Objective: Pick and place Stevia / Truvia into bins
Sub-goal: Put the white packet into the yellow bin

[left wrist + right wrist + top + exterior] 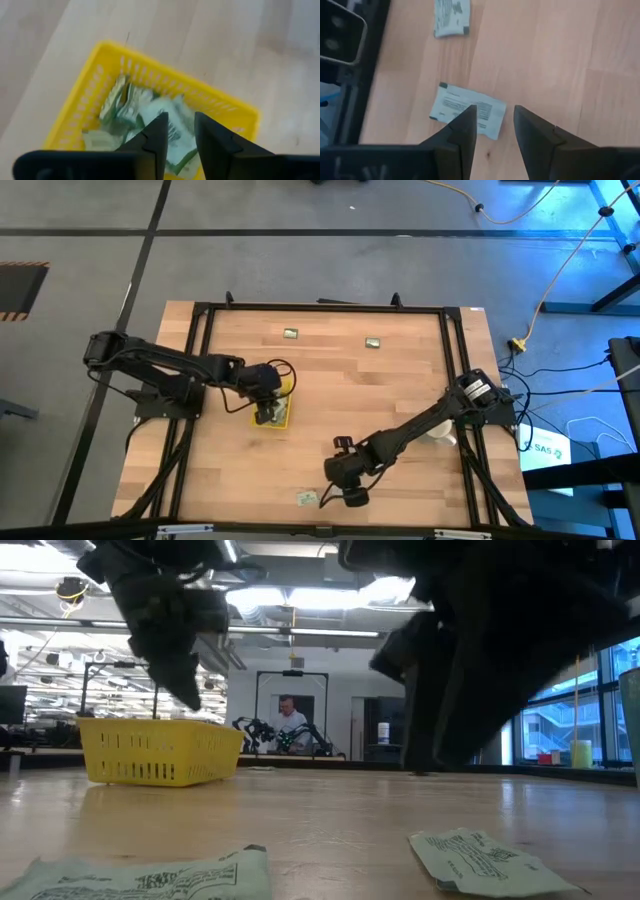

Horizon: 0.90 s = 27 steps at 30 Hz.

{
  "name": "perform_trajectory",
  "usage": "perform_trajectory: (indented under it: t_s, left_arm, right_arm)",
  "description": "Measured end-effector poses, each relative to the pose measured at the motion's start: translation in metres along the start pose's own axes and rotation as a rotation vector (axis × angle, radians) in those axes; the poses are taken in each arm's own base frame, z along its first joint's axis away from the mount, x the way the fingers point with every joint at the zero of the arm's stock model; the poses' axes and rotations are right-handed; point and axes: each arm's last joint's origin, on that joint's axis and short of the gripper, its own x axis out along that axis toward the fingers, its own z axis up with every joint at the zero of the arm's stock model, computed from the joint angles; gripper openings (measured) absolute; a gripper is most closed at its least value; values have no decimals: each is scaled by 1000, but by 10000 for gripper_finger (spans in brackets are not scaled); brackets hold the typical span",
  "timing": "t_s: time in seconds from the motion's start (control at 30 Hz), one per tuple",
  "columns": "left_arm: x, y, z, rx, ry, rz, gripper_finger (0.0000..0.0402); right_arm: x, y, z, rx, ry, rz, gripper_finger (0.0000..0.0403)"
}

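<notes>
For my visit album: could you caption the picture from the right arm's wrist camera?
Right gripper, fingers open, poised above a sachet on the wooden table; another sachet lies beyond.

The wooden table [400, 395] carries the yellow tray [283, 412] left of centre. Beyond the tray, two sachets [291, 334] lie near the far edge; nearer than the tray, two sachets lie by the front edge.

We see a table [400, 395] of pale matt wood with fine grain and plank seams. The yellow tray [215, 102] looks like smooth, slightly glossy slotted plastic. The sachets [467, 109] are thin printed paper, crinkled. The gripper fingers [537, 137] appear matt black plastic.
</notes>
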Motion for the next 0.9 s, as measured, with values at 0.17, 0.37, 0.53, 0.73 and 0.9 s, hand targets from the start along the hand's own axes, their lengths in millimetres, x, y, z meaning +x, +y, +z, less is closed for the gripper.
perform_trajectory:
  t_s: [0.17,0.37,0.53,0.73,0.9]
  left_arm:
    - [-12,-4,7,28,-54,-23,95]
    - [-20,-6,11,30,-99,-42,91]
    - [-21,-6,12,30,-104,-44,95]
    - [-21,-6,12,29,-105,-44,93]
    - [-21,-6,11,29,-104,-45,91]
  right_arm:
    - [7,-1,-8,-44,-22,7,133]
    - [14,-5,-17,-47,-16,6,119]
    - [19,-5,-25,-97,-12,8,97]
    - [30,-2,-34,-165,18,-10,87]
    - [39,-2,-41,-130,63,-49,80]
